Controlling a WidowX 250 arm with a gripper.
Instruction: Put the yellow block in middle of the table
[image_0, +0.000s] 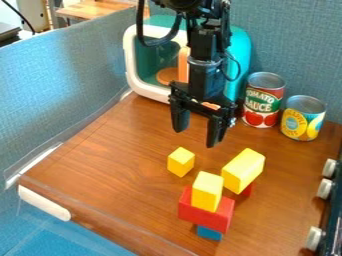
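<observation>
One tool (196, 137), spread, hanging above the tabletop (100, 170). Yellow blocks, three: small yellow block (181, 161) on the tabletop; upright yellow block (207, 191) on a wide red block (217, 216); longer yellow block (243, 171) beside them, a second red block (248, 190) showing beneath. One blue block (209, 233) under the wide red. Cans, two: tomato (263, 100), pineapple (302, 118). Knobs, three (324, 189), right edge.

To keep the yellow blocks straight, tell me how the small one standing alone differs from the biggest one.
The small yellow block is short and close to a cube; the biggest yellow block is clearly longer and bulkier. The small yellow block sits directly on the table, while the biggest yellow block has a red block showing beneath it. Both are plain yellow with flat faces.
</observation>
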